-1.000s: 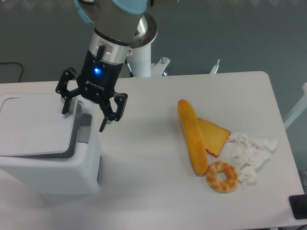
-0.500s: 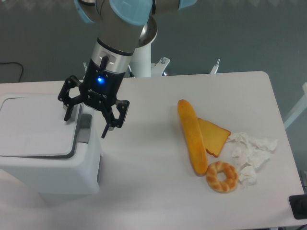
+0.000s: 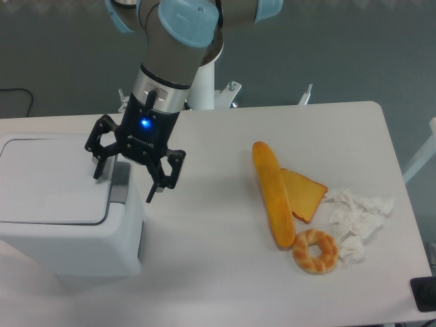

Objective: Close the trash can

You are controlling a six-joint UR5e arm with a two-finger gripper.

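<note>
Camera view: trash can (image 3: 54,204) left edge cropped, pincer (image 3: 126,182) fingers spread.

I work at a white table (image 3: 225,259) with rounded corners — behind it lies a dull grey-blue floor (image 3: 327,48), evenly lit, where a black cable (image 3: 17,95) curls at the left.

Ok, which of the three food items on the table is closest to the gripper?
The long baguette. Its upper end reaches furthest left toward the gripper; the toast slice and the bagel lie further right.
</note>
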